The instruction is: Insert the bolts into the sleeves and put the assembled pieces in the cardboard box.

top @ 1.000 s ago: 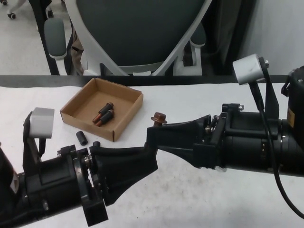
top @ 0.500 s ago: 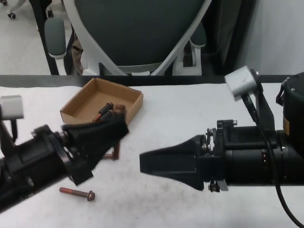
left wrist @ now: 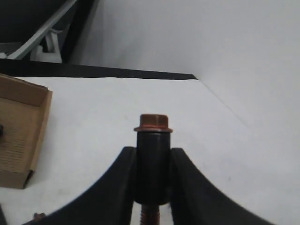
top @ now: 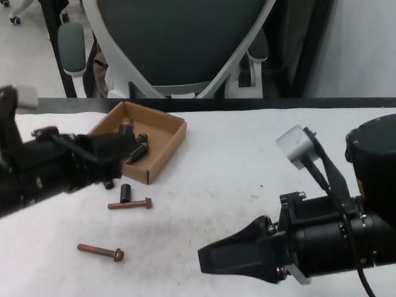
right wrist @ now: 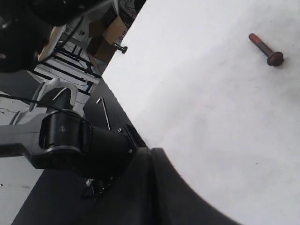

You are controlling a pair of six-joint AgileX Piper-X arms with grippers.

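Left wrist view: left gripper (left wrist: 153, 152) clamped on sleeve (left wrist: 153, 171), bolt (left wrist: 153, 123) through it. Looks light, rigid, likely slick; best held mid-sleeve. Right gripper (top: 204, 260) closed, empty.

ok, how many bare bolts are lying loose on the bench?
2. One bolt lies near the cardboard box, beside a loose sleeve; the other bolt lies farther from the box, nearer the camera. The left arm may hide more.

High view from behind, down over bench (top: 235, 154); wrist views close, low; cardboard box (top: 166, 151) shared with left
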